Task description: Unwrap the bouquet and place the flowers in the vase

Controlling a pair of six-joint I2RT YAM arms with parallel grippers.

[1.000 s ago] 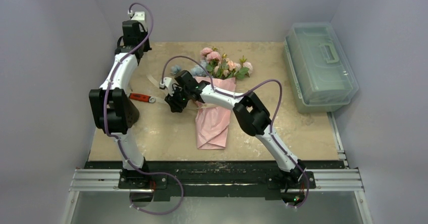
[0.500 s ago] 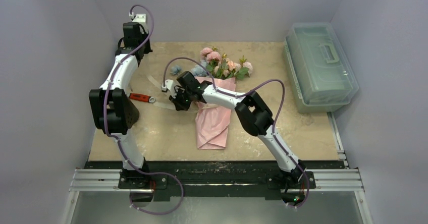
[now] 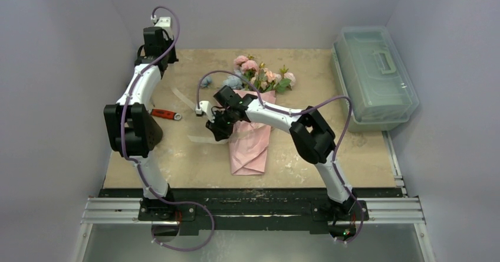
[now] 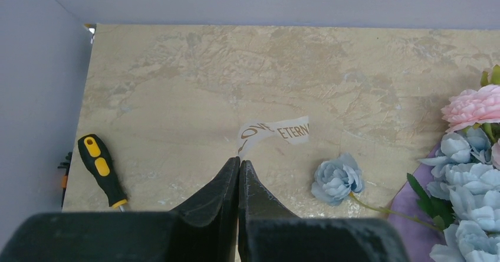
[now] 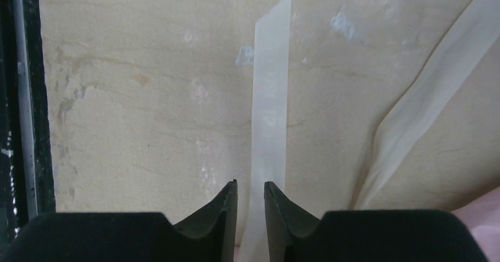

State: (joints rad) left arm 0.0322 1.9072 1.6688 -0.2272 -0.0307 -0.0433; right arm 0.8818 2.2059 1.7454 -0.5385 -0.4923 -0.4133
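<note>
The bouquet lies mid-table, its pink paper [image 3: 247, 147] pointing toward me and its flowers [image 3: 262, 76] at the far end. One pale-blue flower [image 4: 336, 179] sticks out to the left on a thin stem. A loosened cream ribbon [image 3: 200, 139] trails left of the paper. My right gripper [image 3: 216, 130] hovers at the paper's left edge. Its jaws stand narrowly open [image 5: 250, 185], with a ribbon strip [image 5: 269, 108] running between the tips. My left gripper [image 4: 239, 163] is shut at the far left, with the printed ribbon end [image 4: 277, 133] just beyond its tips. The vase is partly hidden under my left arm's elbow.
A clear lidded box [image 3: 374, 76] stands at the right edge. A screwdriver [image 3: 165, 114] lies left of the bouquet, near the left arm's elbow [image 3: 132, 129]. A second ribbon strip [image 5: 436, 85] runs diagonally on the right of the right wrist view.
My right gripper has moved nearer and slightly right along the bouquet's left side. A ribbon strip now lies further toward the near edge. The left arm has not moved.
</note>
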